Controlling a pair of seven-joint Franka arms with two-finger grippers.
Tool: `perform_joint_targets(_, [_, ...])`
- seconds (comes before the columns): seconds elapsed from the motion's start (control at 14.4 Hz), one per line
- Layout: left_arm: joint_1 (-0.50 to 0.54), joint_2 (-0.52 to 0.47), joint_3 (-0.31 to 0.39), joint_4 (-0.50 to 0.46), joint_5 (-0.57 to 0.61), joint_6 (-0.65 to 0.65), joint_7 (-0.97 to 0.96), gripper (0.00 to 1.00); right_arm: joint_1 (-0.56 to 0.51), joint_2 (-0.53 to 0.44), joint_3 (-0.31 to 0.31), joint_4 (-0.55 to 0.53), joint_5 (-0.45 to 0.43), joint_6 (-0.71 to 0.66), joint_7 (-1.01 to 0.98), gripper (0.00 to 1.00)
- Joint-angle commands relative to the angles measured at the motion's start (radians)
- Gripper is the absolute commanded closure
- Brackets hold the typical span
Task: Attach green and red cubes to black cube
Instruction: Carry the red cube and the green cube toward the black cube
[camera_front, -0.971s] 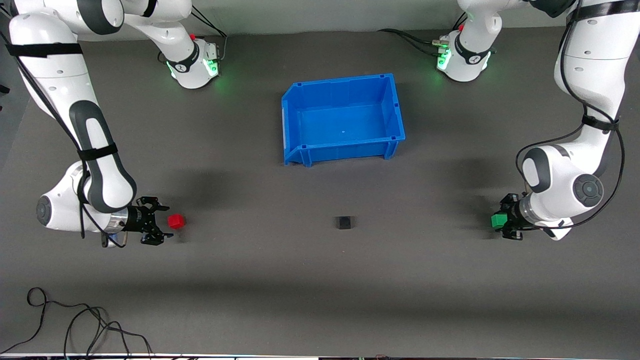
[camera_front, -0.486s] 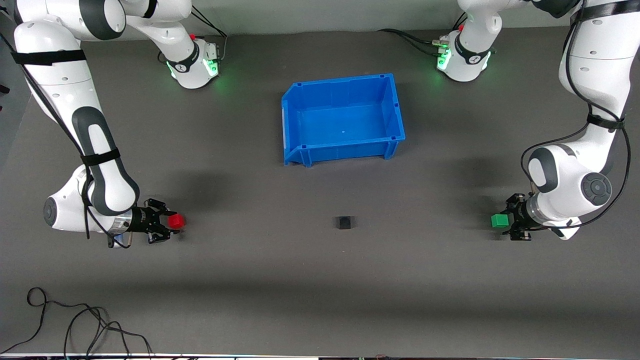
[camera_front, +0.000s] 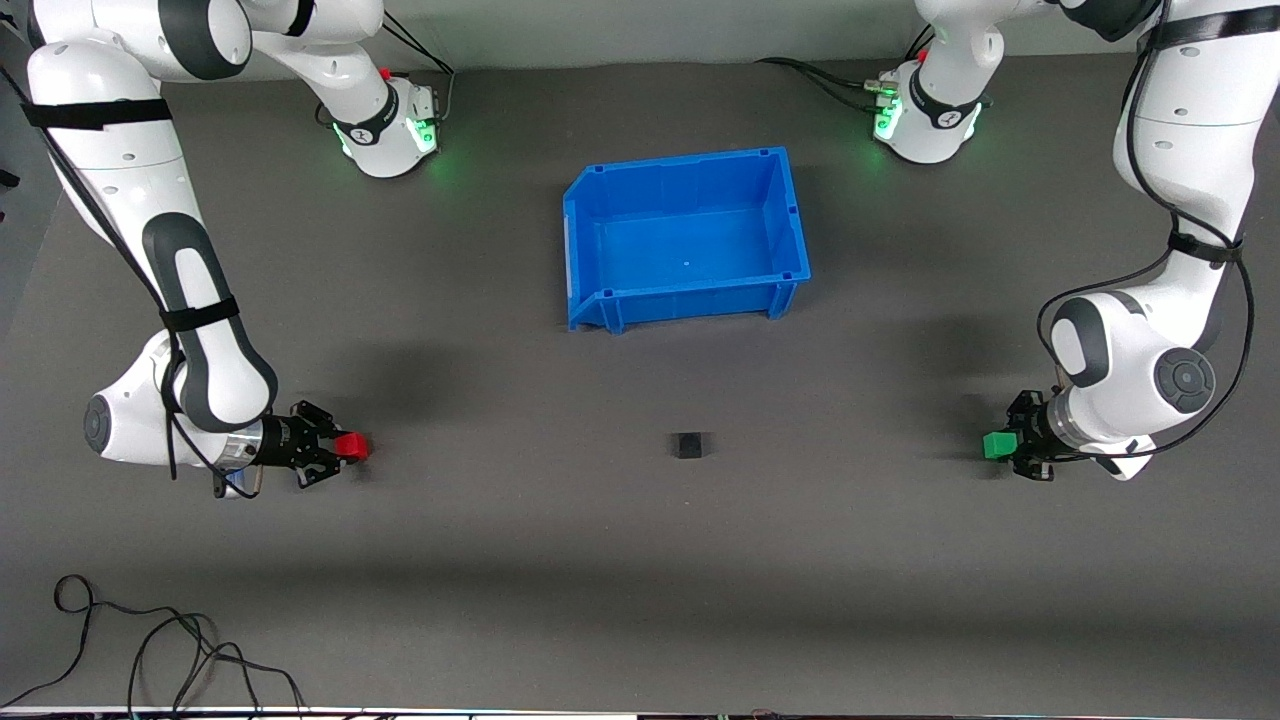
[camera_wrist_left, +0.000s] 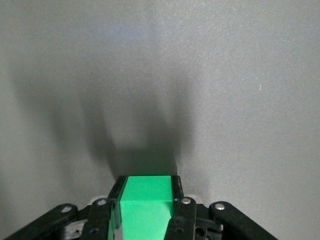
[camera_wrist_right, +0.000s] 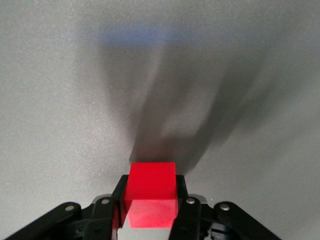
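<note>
Both cubes pinched — ready to bring them in to the black one

Black cube (camera_front: 687, 445) sits mid-mat, nearer the bin than the front edge. Right gripper (camera_front: 338, 448) clamps the red cube (camera_front: 352, 446) near its end edge; left gripper (camera_front: 1003, 446) clamps the green cube (camera_front: 997, 445) at its end — keep each level and square its face to the black cube.

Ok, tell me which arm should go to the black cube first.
Either; slightly the left. The left gripper holds the green cube, the right gripper the red cube, and the black cube lies between them, marginally nearer the green.
</note>
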Motion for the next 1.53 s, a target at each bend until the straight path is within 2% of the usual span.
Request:
perform_joint_targets(0.0, [-0.023, -0.009, 0.000, 0.032, -0.008, -0.011, -0.067, 1.00, 0.001, -0.001, -0.001, 0.011, 0.029, -0.002, -0.029, 0.84])
perform_joint_targets(0.14, [-0.075, -0.011, 0.001, 0.084, -0.007, -0.022, -0.140, 1.00, 0.002, -0.004, -0.001, 0.014, 0.031, -0.004, -0.028, 0.84])
perform_joint_targets(0.35, [-0.124, 0.008, 0.002, 0.158, 0.007, -0.115, -0.210, 1.00, 0.025, -0.039, 0.010, 0.041, 0.031, -0.048, 0.043, 0.84])
perform_joint_targets(0.76, [-0.254, 0.014, 0.000, 0.158, -0.008, -0.134, -0.242, 1.00, 0.226, -0.024, 0.010, 0.167, 0.032, -0.055, 0.369, 0.87])
perform_joint_targets(0.9, [-0.312, 0.022, -0.002, 0.167, -0.010, -0.132, -0.335, 1.00, 0.287, 0.001, 0.010, 0.220, 0.034, -0.049, 0.467, 0.87])
perform_joint_targets(1.04, [-0.354, 0.045, -0.005, 0.190, -0.010, -0.118, -0.395, 1.00, 0.351, 0.014, 0.010, 0.244, 0.034, -0.009, 0.556, 0.87])
perform_joint_targets(1.25, [-0.401, 0.129, -0.011, 0.282, -0.072, -0.118, -0.444, 1.00, 0.454, 0.051, 0.010, 0.245, 0.034, 0.103, 0.672, 0.87])
perform_joint_targets(1.46, [-0.474, 0.155, -0.015, 0.293, -0.083, -0.092, -0.470, 1.00, 0.545, 0.112, 0.012, 0.291, 0.032, 0.160, 0.803, 0.87])
